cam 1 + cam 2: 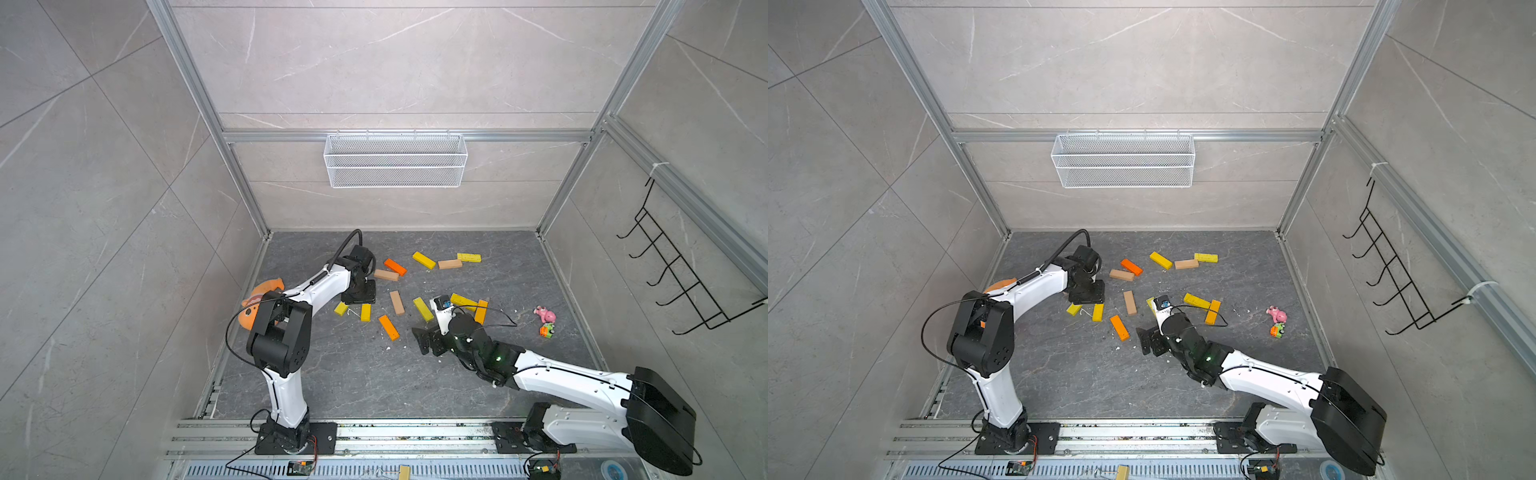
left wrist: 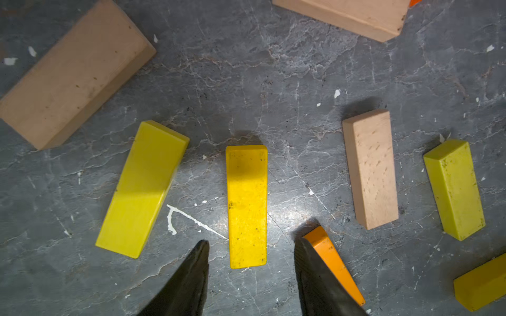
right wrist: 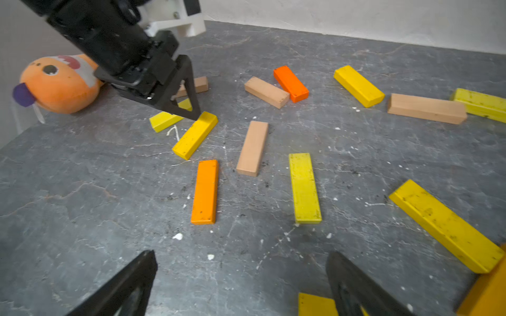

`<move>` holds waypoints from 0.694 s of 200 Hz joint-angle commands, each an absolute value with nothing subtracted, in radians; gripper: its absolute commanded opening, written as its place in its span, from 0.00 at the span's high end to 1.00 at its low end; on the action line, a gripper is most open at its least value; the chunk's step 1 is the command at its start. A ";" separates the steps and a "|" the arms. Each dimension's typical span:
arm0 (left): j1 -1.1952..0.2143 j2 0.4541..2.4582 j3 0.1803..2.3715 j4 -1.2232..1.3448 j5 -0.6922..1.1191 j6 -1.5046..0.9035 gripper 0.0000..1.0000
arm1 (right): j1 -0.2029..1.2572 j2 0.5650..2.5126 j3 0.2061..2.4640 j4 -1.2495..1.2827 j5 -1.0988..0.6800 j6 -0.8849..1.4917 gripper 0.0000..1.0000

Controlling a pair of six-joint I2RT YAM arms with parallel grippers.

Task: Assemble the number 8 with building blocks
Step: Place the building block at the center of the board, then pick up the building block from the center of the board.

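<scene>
Left jaws parted astride yellow block [image 2: 246,205]; right jaws wide, empty; plush toy [image 1: 266,287] half-hidden behind left arm [image 1: 320,286].

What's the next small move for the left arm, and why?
Probably lift the left end effector straight up. Its fingers stand clear on either side of the yellow block, which lies flat on the table; an orange block sits by one finger, so moving sideways could nudge it.

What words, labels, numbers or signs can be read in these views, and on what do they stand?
None can be read.
The building blocks are plain.
The plush toy bears only a face.
The blue disc in a top view is too small to read.
</scene>
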State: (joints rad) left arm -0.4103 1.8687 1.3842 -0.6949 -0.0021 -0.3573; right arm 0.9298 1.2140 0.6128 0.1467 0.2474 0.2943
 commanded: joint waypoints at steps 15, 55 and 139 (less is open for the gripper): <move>-0.339 1.822 1.351 -0.702 -0.023 -0.307 0.45 | 1.014 1.243 0.725 0.072 0.268 0.265 0.01; -0.273 1.837 1.339 -0.672 -0.019 -0.304 0.43 | 1.098 1.283 0.807 0.039 0.284 0.273 0.01; -0.254 1.940 1.416 -0.709 0.027 -0.216 0.39 | 1.135 1.310 0.825 0.044 0.282 0.278 0.01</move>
State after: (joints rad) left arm -0.2546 1.9202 1.3838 -0.6834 -0.0051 -0.2676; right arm 1.1286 1.3037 0.8024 0.0624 0.2741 0.2836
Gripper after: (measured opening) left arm 0.613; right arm 0.995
